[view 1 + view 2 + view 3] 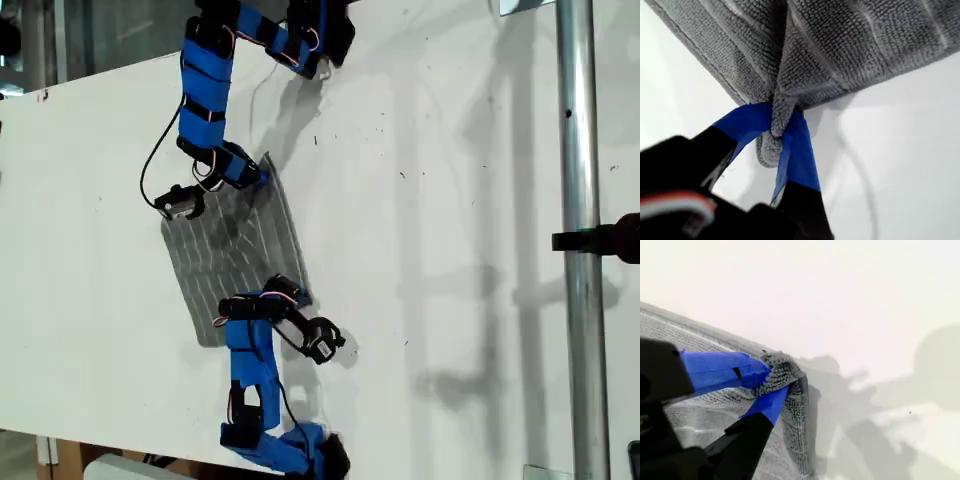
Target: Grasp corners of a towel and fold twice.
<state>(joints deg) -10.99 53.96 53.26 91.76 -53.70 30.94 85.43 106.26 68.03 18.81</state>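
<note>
my first claw point(782, 131) clamped, my second claw point(771, 385) clamped

One towel point(235, 250) lies on one white table point(450, 250), left of centre in the exterior view. Two blue arms work over it: one arm point(205, 90) comes in from the upper left of that frame, the other arm point(250, 380) from the lower left. That makes two grippers, my first gripper point(782, 131) and my second gripper point(771, 385), each pinching one towel corner. One metal pole point(580, 250) runs down the exterior view's right side.
</note>
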